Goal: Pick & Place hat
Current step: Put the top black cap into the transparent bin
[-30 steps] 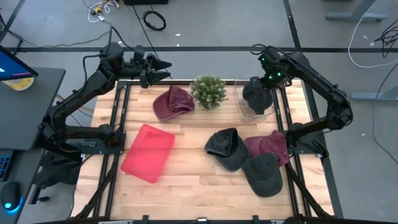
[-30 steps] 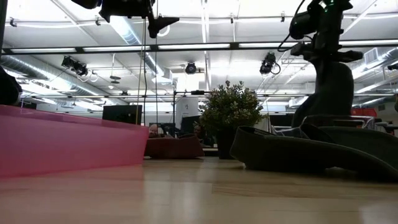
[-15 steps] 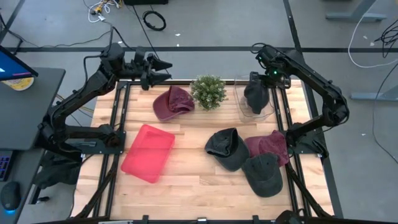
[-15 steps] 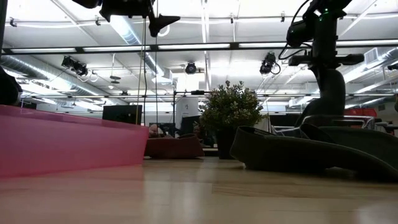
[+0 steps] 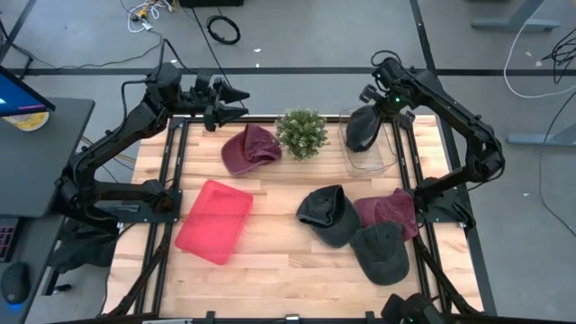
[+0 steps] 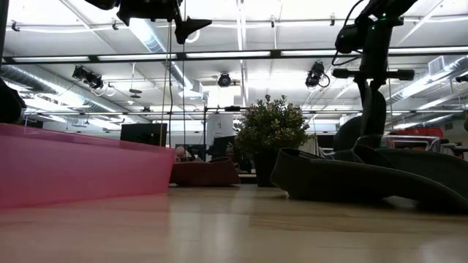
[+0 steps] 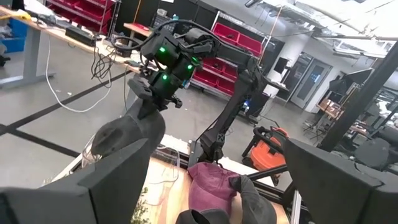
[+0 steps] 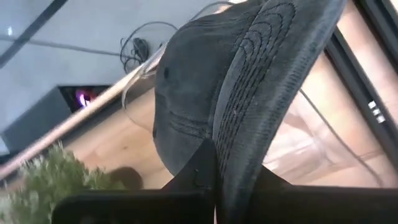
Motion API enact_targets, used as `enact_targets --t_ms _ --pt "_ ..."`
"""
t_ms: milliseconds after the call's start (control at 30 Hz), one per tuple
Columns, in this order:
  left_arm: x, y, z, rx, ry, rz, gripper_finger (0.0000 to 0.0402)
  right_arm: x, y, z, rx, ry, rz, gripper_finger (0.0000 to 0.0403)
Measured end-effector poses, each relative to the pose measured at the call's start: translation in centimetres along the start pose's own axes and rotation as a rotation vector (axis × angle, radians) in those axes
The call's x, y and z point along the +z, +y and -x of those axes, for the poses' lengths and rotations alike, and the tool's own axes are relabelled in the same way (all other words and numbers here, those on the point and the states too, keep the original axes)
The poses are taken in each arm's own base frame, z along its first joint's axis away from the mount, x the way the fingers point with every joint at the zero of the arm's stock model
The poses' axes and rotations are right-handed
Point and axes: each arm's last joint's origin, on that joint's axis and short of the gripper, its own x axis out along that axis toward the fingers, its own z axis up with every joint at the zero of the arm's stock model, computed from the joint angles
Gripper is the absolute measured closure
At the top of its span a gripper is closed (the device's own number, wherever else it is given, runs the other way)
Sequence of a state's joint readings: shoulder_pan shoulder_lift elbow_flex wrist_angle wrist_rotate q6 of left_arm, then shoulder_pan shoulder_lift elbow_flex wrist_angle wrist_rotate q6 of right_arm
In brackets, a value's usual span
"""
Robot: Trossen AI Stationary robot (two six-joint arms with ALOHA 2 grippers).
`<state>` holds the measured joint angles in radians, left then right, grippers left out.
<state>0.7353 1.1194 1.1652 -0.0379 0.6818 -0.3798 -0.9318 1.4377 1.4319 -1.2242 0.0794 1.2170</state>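
And there is the dark grey hat (image 5: 361, 129), dangling off the right gripper (image 5: 382, 105) at the far right corner of the tabletop (image 5: 288, 261), hanging over the clear plastic bin (image 5: 371, 155). Those fingers are pinched tight on the brim; in the right wrist view you can see curved rows of stitching across the stiff peak and a soft, faded cotton crown (image 8: 199, 93) sagging away. The bin has thin see-through walls and sits just beside the far right edge of the wood.

Next to it, at the middle of the far edge, a small bushy green plant (image 5: 301, 132) stands upright. On its other side a maroon cap (image 5: 250, 148) lies crumpled, touching the plant's leaves. Towards the near right corner three more hats are heaped together: a dark one (image 5: 326, 214), a maroon one (image 5: 389, 210) and another dark grey one (image 5: 382, 252), overlapping each other. A pink rectangular tray (image 5: 214, 220), smooth plastic with rounded corners, sits towards the left edge, angled.

The left gripper (image 5: 236, 101) hovers up beyond the far left corner, fingers spread wide, holding nothing. From the low view the pink tray wall and a dark cap fill the foreground, blocking much of the far side. The top itself is pale planked wood on a black frame.
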Motion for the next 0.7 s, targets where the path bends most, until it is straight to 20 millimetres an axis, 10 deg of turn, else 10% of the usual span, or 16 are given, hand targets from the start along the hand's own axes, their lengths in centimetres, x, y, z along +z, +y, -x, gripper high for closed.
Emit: enact_targets --t_ms 700 --pt "-0.3 0.1 0.0 0.008 0.029 0.014 0.0028 -0.9 4.1 -8.2 -0.130 0.028 -0.022 0.0396"
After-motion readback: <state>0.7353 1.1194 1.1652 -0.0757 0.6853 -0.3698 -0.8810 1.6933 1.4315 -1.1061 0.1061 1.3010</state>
